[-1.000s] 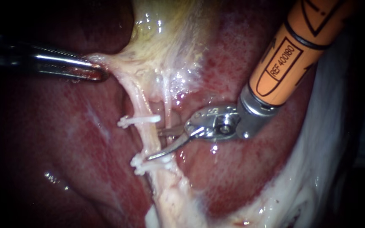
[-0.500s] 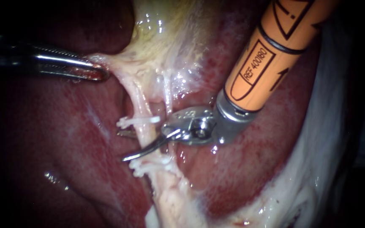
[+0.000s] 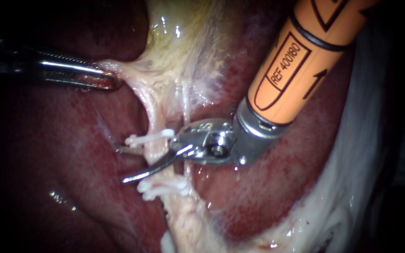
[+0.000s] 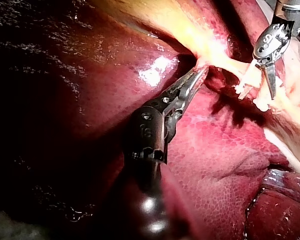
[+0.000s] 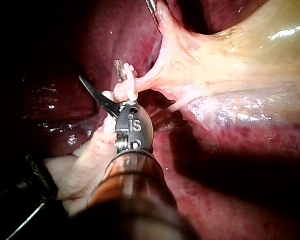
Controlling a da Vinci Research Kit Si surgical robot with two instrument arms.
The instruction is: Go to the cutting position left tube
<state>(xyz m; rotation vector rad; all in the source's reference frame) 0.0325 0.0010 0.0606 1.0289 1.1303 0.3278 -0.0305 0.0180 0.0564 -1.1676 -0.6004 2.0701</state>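
Note:
The pale left tube (image 3: 154, 152) runs down from the gallbladder (image 3: 183, 51) and carries an upper white clip (image 3: 148, 138) and a lower white clip (image 3: 162, 187). My right instrument (image 3: 123, 164), on an orange shaft, has curved blades standing open. They straddle the left tube between the two clips, with their tips past its left side. The right wrist view shows the same blades (image 5: 102, 82) around the tube (image 5: 127, 90). My left instrument (image 3: 101, 79) is shut on a pale fold of gallbladder tissue and holds it out to the left. It shows likewise in the left wrist view (image 4: 194, 80).
A thinner right tube (image 3: 186, 115) runs just behind the right instrument's joint. Dark red liver (image 3: 71, 154) surrounds the tubes. White fatty tissue (image 3: 352, 187) lies along the right side.
My right instrument has moved left. Its open blades slid across the left tube, so their tips now reach past it. The left instrument has held still.

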